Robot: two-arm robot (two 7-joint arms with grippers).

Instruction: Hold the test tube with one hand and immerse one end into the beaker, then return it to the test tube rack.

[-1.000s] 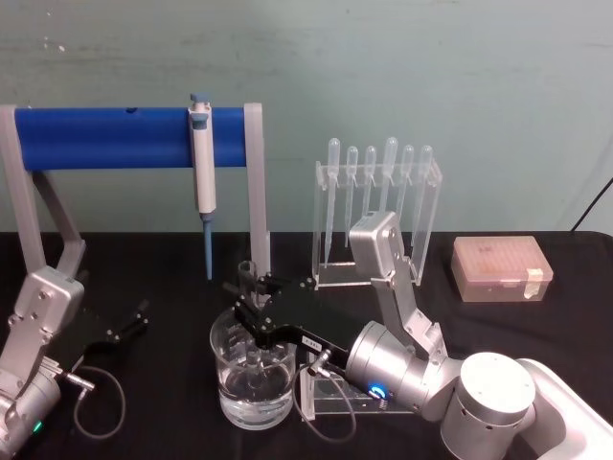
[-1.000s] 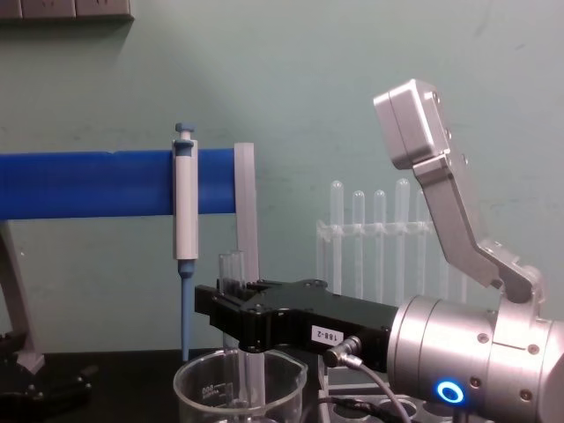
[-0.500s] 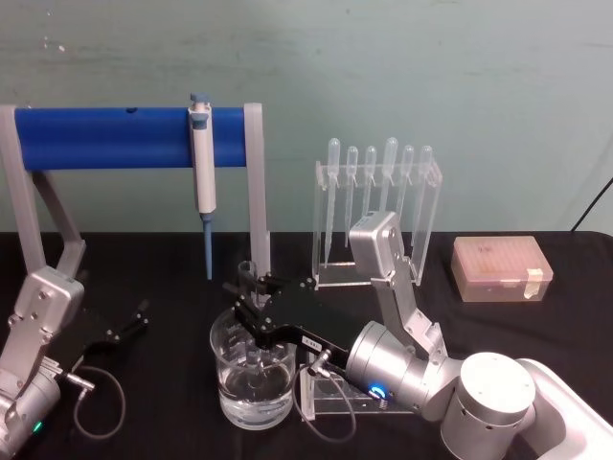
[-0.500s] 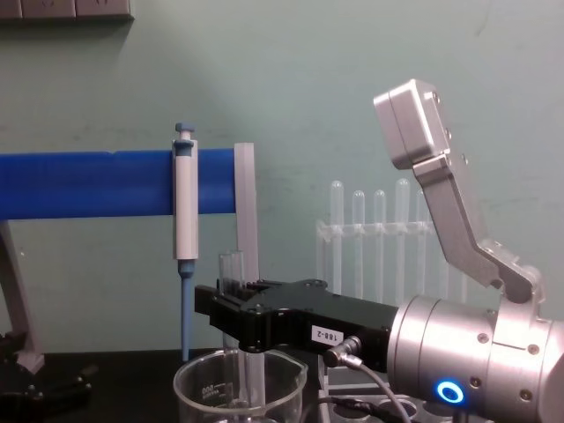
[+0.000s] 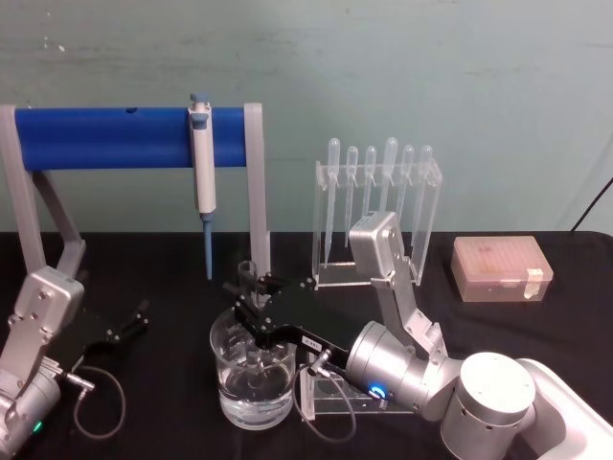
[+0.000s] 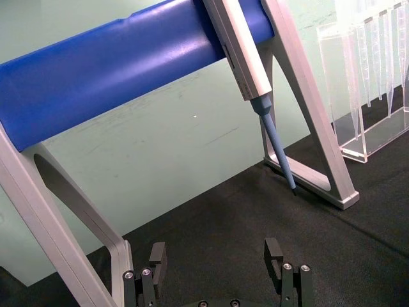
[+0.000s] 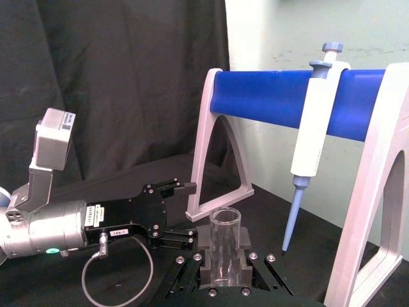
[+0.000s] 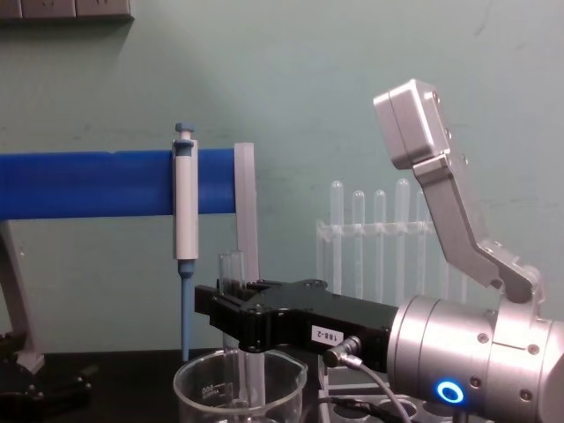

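The test tube (image 5: 247, 278) stands upright with my right gripper (image 5: 247, 305) shut on its middle. Its open rim (image 8: 232, 263) rises above the black fingers, and its lower part (image 8: 250, 379) hangs inside the beaker (image 8: 198, 392). The beaker (image 5: 254, 388) is wide clear glass with water in its bottom, in front of me at the table's middle. I cannot tell whether the tube's end touches the water. In the right wrist view the tube (image 7: 225, 243) sits clamped between the pads (image 7: 206, 272). My left gripper (image 5: 129, 321) rests open at the left, nothing between its fingers (image 6: 158, 256).
A blue bar stand (image 5: 105, 137) holds a blue-and-white micropipette (image 5: 202, 172) just behind the beaker. A clear rack of pipettes (image 5: 378, 206) stands behind my right arm, a lidded tip box (image 5: 501, 268) at the far right, and a low clear rack (image 5: 330, 393) beside the beaker.
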